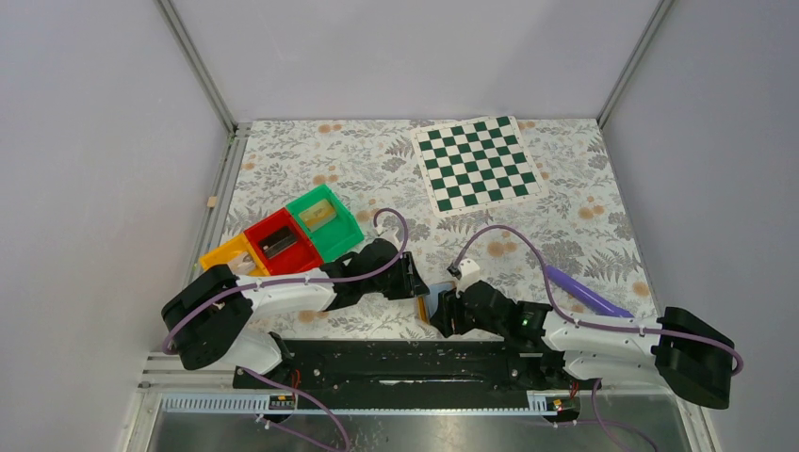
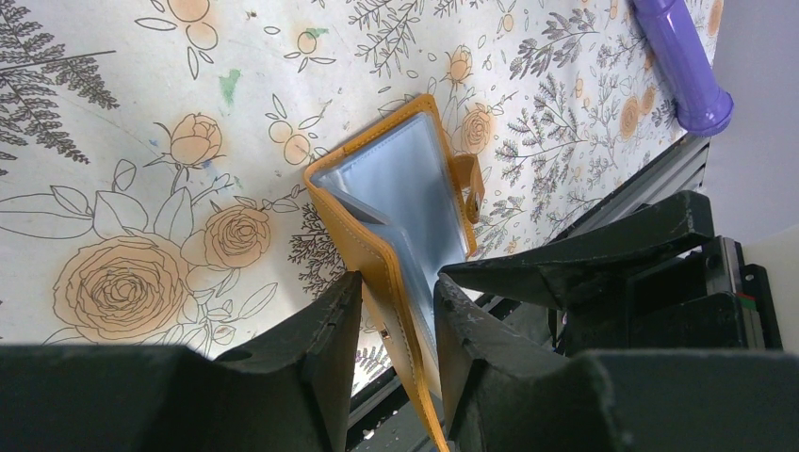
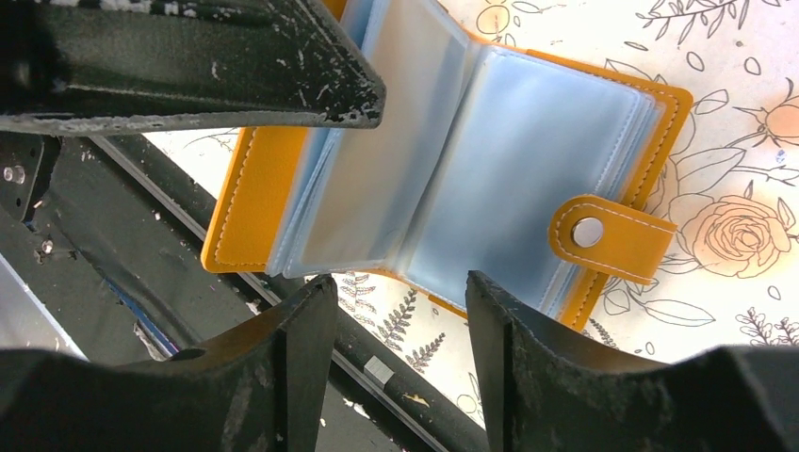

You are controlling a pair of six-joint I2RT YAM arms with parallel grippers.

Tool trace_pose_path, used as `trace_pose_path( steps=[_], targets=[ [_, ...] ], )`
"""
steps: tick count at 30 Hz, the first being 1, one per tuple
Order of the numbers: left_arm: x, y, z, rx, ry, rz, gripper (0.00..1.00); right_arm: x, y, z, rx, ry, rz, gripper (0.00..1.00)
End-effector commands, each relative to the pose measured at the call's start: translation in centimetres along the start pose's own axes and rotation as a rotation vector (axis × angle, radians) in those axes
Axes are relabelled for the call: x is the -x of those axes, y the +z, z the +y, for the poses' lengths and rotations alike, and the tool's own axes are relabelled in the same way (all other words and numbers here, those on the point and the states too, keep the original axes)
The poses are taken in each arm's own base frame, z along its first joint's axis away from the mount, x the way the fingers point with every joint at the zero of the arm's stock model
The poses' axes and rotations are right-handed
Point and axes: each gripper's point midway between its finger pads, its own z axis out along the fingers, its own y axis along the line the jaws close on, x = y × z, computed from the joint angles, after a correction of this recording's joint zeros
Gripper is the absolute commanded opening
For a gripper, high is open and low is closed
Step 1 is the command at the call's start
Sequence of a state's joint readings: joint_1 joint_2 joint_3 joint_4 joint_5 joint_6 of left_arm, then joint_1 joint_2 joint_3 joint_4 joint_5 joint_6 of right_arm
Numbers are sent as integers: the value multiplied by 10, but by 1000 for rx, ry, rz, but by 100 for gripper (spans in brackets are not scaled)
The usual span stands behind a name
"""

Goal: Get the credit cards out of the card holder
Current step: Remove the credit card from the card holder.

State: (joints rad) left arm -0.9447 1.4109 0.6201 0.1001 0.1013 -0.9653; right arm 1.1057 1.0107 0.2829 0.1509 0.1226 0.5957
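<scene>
The card holder (image 3: 528,151) lies spread open at the table's near edge, orange outside with pale-blue clear sleeves and a snap tab. My left gripper (image 2: 396,287) is part open around one orange cover and its sleeves (image 2: 377,254), with that half upright. My right gripper (image 3: 396,282) is open just short of the holder's lower edge, with nothing between its fingers. In the top view the holder (image 1: 432,306) sits between the left gripper (image 1: 419,287) and the right gripper (image 1: 445,315). I cannot make out any credit cards in the sleeves.
A green-and-white chessboard (image 1: 476,162) lies at the back right. Green (image 1: 325,221), red (image 1: 281,243) and orange (image 1: 231,256) bins stand in a row on the left. A purple pen (image 1: 584,292) rests behind the right arm. The black base rail (image 1: 405,353) runs just below the holder.
</scene>
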Motion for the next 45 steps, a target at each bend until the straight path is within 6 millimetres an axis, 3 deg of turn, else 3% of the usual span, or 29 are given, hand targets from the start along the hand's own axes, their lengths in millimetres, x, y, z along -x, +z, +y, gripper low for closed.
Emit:
trace_pose_path(
  steps=[1,17,25,40,42,45],
  targets=[
    [11,-4,-21,-56,11,-24,34,22,0,13,11,-22,-91,59],
    [10,-5,-20,-53,3,-24,35,31,-2,7,-112,-55,-125,53],
    [9,-5,-20,-52,-1,-22,42,30,-5,-2,-154,-25,-134,46],
    [7,-9,-14,-53,-2,-32,56,29,-2,-10,-184,14,-160,44],
    [6,-10,-14,-59,-4,-35,55,30,-2,-9,-185,19,-165,44],
    [4,-9,-15,-72,-5,-29,41,33,-2,-10,-190,22,-174,44]
  ],
)
